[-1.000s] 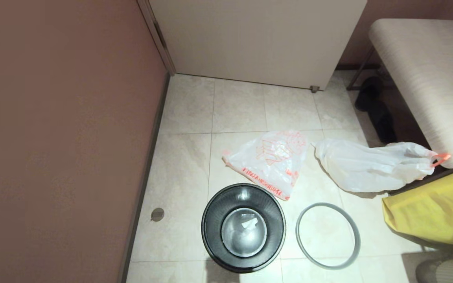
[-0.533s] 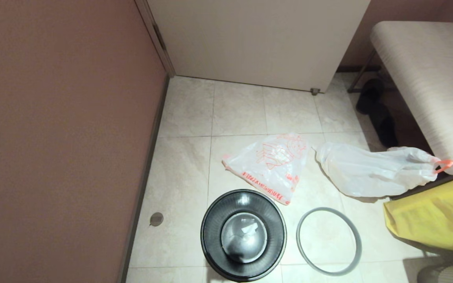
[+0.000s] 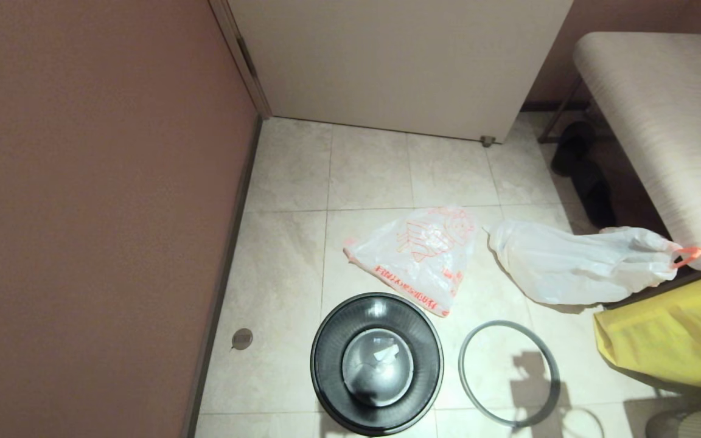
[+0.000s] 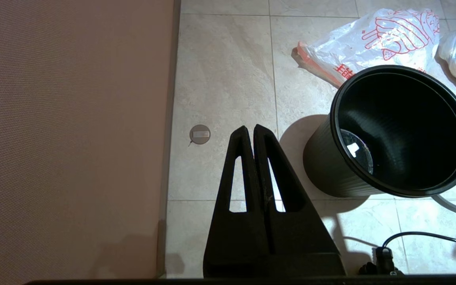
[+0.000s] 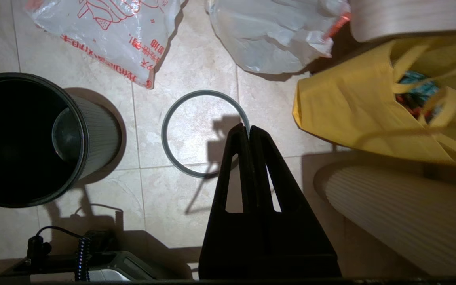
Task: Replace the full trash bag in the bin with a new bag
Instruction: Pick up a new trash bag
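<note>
- Bin [image 3: 376,364]: upright on the tiled floor, no liner; a small pale scrap, possibly paper, lies at its bottom.
- Grey hoop [image 3: 509,373]: flat on the floor just beside the bin.
- New bag [image 3: 418,254]: printed, flat on the floor beyond the bin; full trash bag [image 3: 575,263] lies beside it.
- Right claw [image 5: 248,129]: together, empty, above the hoop. Left claw [image 4: 253,130]: together, parked.
- Advice: part the fingers, pinch one edge of the new bag.

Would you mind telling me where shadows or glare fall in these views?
Head view: an arm-shaped shadow crosses the grey hoop, and the bin floor glints. Right wrist view: the shut right gripper casts a shadow inside the hoop. Left wrist view: the bin interior is nearly black.
</note>
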Robot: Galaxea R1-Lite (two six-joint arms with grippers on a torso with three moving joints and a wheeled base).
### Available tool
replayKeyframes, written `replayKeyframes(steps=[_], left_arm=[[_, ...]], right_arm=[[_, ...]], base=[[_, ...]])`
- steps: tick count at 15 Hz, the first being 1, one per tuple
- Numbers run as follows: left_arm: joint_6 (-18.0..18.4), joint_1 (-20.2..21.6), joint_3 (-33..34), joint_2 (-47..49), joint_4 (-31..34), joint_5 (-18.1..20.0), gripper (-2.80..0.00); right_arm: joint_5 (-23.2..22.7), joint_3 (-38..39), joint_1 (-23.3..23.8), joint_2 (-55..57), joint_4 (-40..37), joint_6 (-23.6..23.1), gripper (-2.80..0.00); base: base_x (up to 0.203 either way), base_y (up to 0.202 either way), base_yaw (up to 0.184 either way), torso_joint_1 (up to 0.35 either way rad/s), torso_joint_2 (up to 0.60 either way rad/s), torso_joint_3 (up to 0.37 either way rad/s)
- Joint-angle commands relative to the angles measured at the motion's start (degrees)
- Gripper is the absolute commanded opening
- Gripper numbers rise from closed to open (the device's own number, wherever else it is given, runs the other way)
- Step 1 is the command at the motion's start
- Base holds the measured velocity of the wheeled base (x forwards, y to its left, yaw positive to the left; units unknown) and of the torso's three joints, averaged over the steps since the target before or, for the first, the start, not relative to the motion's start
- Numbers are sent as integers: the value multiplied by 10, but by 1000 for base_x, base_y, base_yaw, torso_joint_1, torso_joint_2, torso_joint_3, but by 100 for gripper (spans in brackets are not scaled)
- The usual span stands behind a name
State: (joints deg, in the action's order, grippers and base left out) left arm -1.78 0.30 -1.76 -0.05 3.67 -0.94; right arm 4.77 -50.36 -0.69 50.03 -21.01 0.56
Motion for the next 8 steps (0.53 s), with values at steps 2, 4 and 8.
replayKeyframes(steps=[2,4,8], left_arm=[[-1,0,0,0,0,0,-280],[-1,0,0,0,0,0,-280],[-1,0,0,0,0,0,-280]], right_arm=[[-13,-62,-16,330,99,4,-280],[-29,-137,-24,507,168,22,-280],[-72,-412,-36,826,239,75,-280]], base=[[0,0,0,0,0,0],[0,0,0,0,0,0],[0,0,0,0,0,0]])
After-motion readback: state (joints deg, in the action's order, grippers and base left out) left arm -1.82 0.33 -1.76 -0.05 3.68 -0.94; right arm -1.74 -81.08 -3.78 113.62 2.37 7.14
